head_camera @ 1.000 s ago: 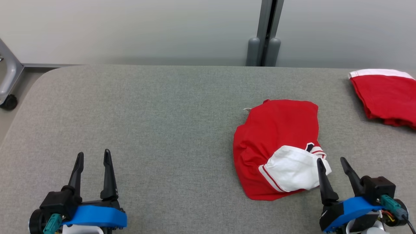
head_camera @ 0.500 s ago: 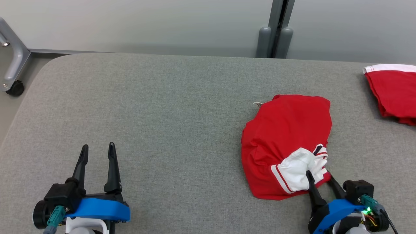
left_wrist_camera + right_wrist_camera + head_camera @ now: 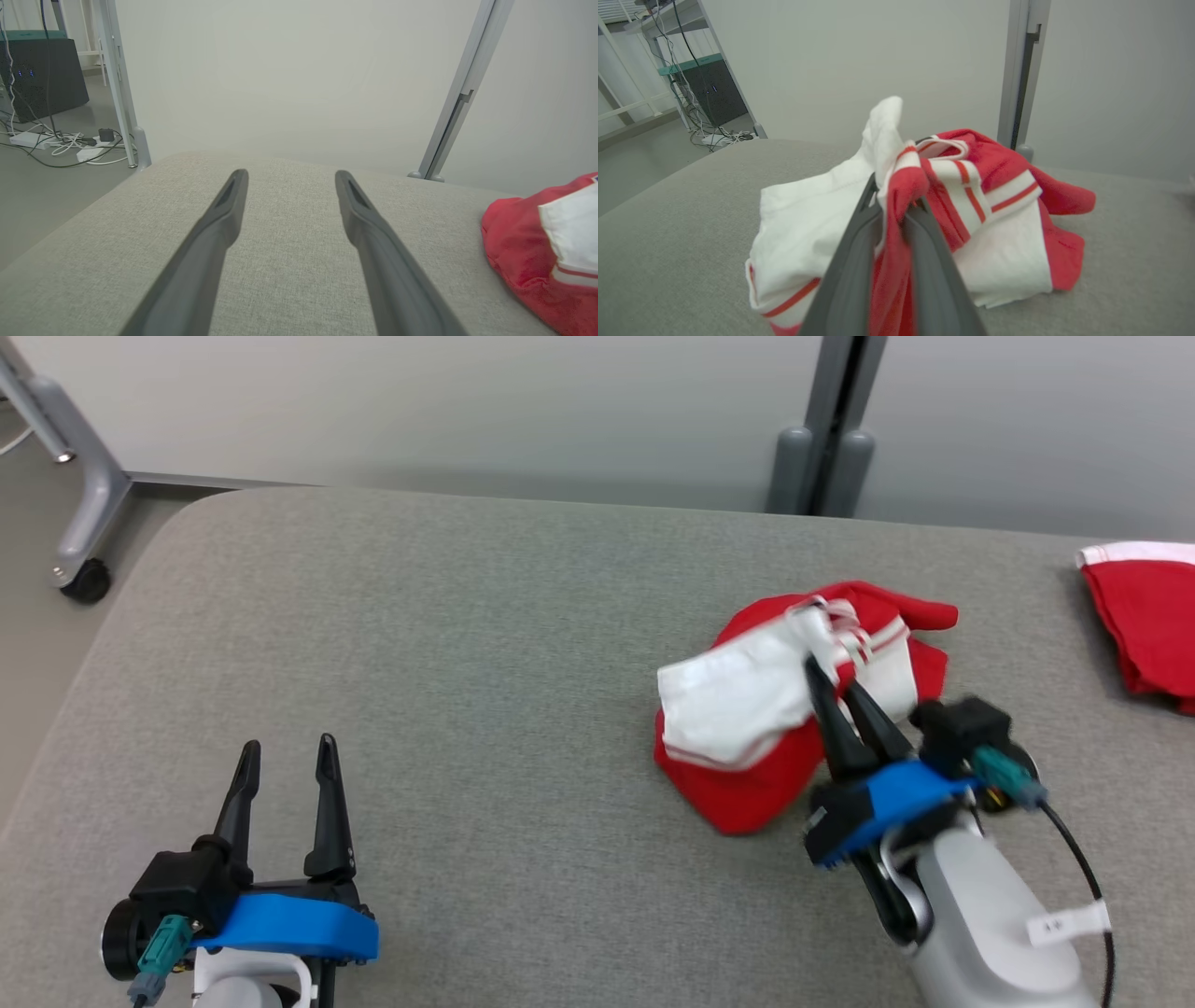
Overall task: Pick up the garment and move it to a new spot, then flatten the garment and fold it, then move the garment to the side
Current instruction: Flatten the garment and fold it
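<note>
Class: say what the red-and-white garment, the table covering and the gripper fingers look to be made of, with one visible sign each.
Garment: soft knit fabric, likely cotton; it crumples and drapes.
Table covering: grey woven textile, matte; fine weave shows.
Gripper fingers: dark matte plastic, probably; smooth moulded surface.

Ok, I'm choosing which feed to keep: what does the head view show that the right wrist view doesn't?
Head view: the left gripper, open, and the right arm's pale forearm. Right wrist view: a dark cabinet and cables on the floor past the table. Both: the right gripper shut on the red and white garment, bunched on that table.
</note>
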Robot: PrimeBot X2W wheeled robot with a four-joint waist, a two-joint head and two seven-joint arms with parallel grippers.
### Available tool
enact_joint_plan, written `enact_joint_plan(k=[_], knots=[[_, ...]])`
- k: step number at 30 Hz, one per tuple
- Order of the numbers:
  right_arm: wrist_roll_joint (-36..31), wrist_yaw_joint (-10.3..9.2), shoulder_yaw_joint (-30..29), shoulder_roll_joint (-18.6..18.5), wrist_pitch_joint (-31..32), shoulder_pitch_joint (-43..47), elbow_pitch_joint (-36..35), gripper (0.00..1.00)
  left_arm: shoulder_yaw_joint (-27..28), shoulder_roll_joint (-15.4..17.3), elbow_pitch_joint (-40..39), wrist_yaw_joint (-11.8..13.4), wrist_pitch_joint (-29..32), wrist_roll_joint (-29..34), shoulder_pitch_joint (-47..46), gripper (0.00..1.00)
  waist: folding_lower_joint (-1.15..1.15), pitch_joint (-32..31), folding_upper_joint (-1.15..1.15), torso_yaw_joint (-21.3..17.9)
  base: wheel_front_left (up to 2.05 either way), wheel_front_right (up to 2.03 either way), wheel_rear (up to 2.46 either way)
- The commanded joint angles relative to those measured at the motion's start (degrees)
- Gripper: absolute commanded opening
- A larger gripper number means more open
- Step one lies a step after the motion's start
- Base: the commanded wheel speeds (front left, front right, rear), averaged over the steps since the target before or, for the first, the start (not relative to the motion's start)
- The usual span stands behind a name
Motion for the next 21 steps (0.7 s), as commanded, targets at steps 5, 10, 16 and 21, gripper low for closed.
enact_joint_plan(k=[5, 10, 16, 21], knots=[[3.1, 0.01, 7.5, -0.1, -0.3, -8.2, -1.6, 0.00, 0.2, -0.5, 0.5, -0.4, -0.2, 0.4, -0.9, 1.00, 0.00, 0.1, 0.00, 2.7, 0.00, 0.00, 0.00], [6.2, 0.01, 15.6, -0.1, -0.3, -16.2, -2.6, 0.00, 0.7, -0.8, 0.9, -0.7, -0.1, 0.3, -1.4, 1.00, 0.00, 0.3, 0.00, 5.6, 0.00, 0.00, 0.00], [11.0, 0.01, 24.5, -0.1, -0.3, -23.4, -5.1, 0.00, 1.7, -1.1, 1.2, -0.9, -0.1, 0.2, -1.6, 1.00, 0.00, 0.8, 0.00, 7.6, 0.00, 0.00, 0.00], [14.6, 0.01, 29.0, -0.1, -0.3, -24.7, -8.9, 0.00, 3.0, -1.3, 1.1, -1.0, -0.2, 0.5, -1.2, 1.00, 0.00, 0.7, 0.00, 7.2, 0.00, 0.00, 0.00]])
